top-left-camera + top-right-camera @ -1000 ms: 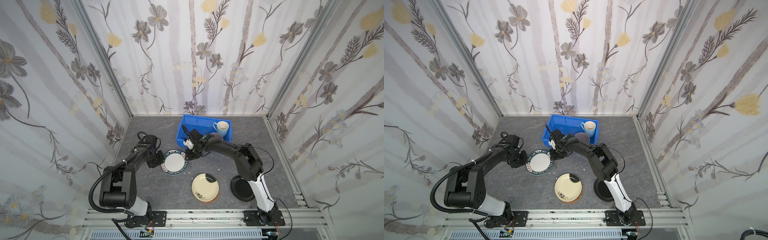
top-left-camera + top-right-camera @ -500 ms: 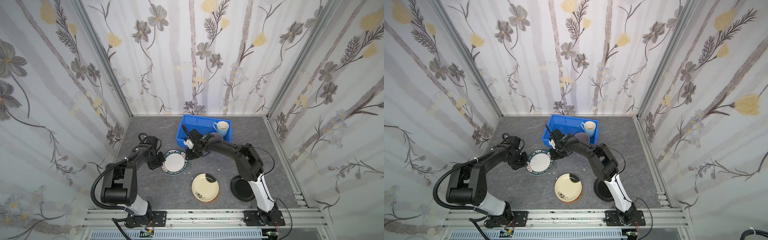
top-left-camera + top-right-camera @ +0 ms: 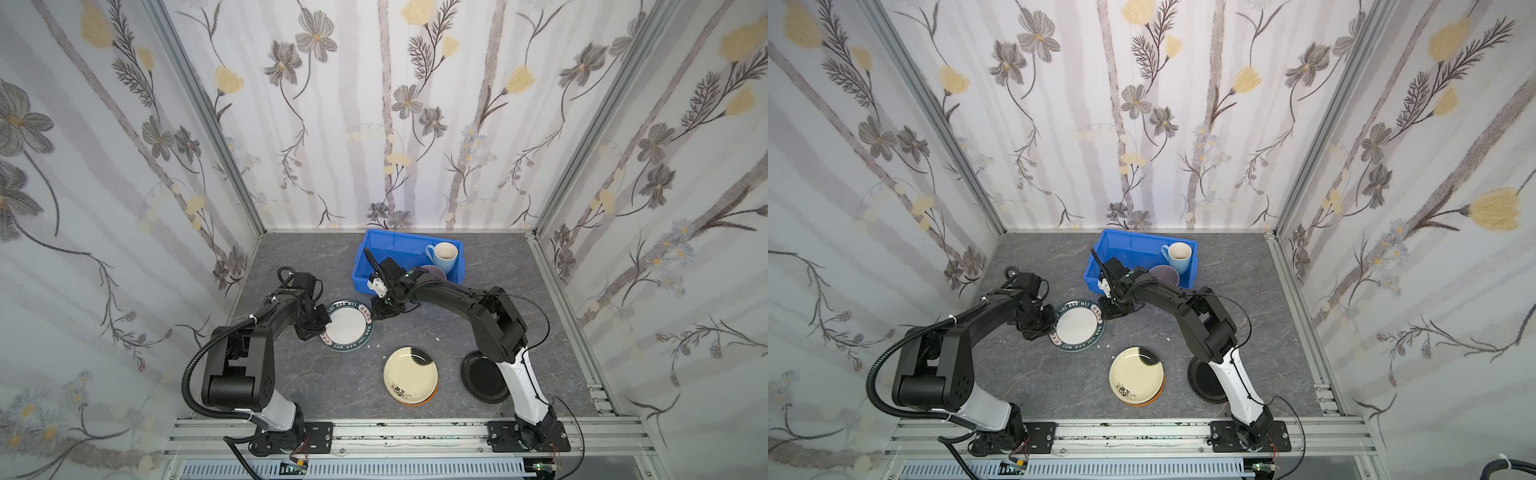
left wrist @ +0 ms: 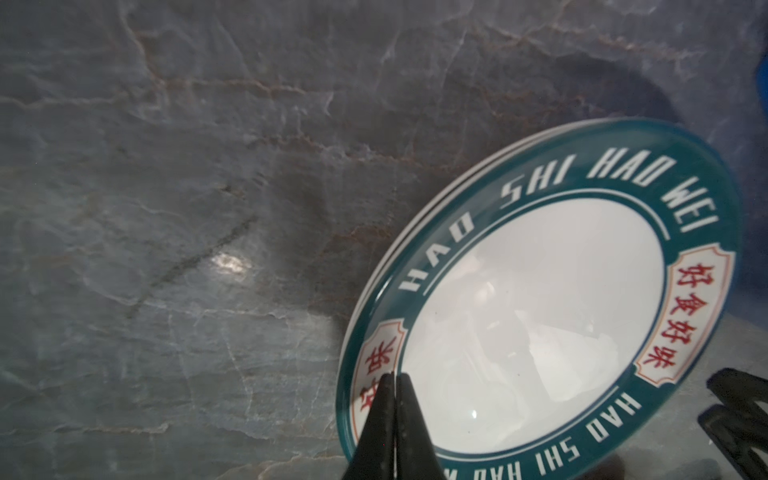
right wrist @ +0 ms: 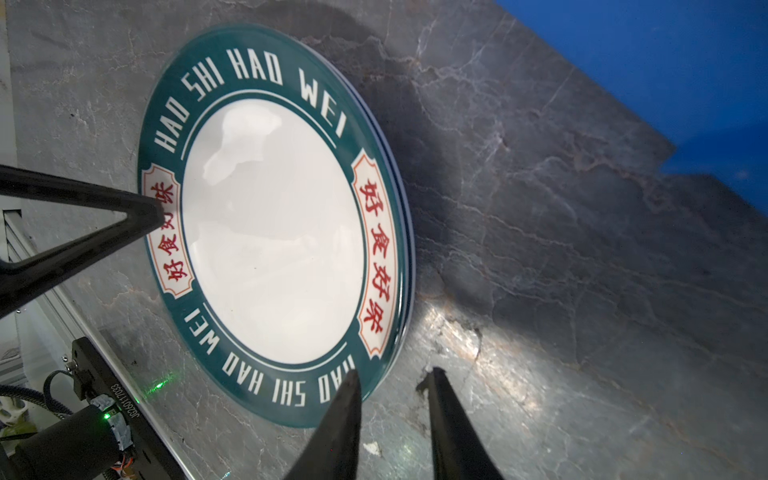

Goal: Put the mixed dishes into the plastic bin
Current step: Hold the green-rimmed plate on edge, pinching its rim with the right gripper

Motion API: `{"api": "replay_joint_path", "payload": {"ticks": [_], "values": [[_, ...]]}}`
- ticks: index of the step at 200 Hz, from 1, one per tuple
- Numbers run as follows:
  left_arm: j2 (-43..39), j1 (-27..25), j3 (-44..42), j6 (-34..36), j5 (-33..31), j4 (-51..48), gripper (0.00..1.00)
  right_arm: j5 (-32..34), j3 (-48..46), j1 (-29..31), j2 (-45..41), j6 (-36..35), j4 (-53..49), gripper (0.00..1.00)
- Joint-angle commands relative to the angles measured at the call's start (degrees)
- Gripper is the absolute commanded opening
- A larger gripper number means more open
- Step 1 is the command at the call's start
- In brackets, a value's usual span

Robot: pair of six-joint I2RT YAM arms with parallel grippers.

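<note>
The white plate with the dark lettered rim (image 3: 348,324) (image 3: 1079,326) lies on the grey table in front of the blue plastic bin (image 3: 399,245) (image 3: 1129,243). The edge of another plate shows beneath it (image 4: 399,245). My left gripper (image 4: 392,376) (image 3: 327,325) is shut, its tip over the plate's left rim. My right gripper (image 5: 394,374) (image 3: 376,312) is open at the plate's right rim, one fingertip over the rim and the other above bare table. Inside the bin stand the light blue mug (image 3: 444,254) and the lilac bowl (image 3: 436,272).
A cream plate (image 3: 410,376) rests on an orange one (image 3: 432,397) near the front. A glossy black plate (image 3: 482,378) lies partly under the right arm. Small white chips (image 3: 378,345) dot the table. Flowered walls close in three sides.
My left gripper's jaws have closed at the plate's left rim and edged slightly toward it. The white plate has turned and shifted slightly left; the right gripper and the cream and black plates have stayed put.
</note>
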Motion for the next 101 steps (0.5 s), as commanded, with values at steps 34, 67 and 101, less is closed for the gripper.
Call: {"api": "replay_joint_path", "payload": {"ticks": [34,67,101], "values": [[-2.32,0.1,-0.25,1.16,-5.06,-2.99,0.09,0.51,0.62,-0.08,-0.74,0.39,0.0,0.3],[-1.69,0.08,-0.31,1.02,-5.3,-2.69,0.08,0.41,0.84,-0.06,-0.65,0.32,0.01,0.3],[-0.66,0.09,-0.42,1.3,-5.62,-2.46,0.08,0.41,0.66,-0.06,-0.74,0.3,-0.04,0.3]]}}
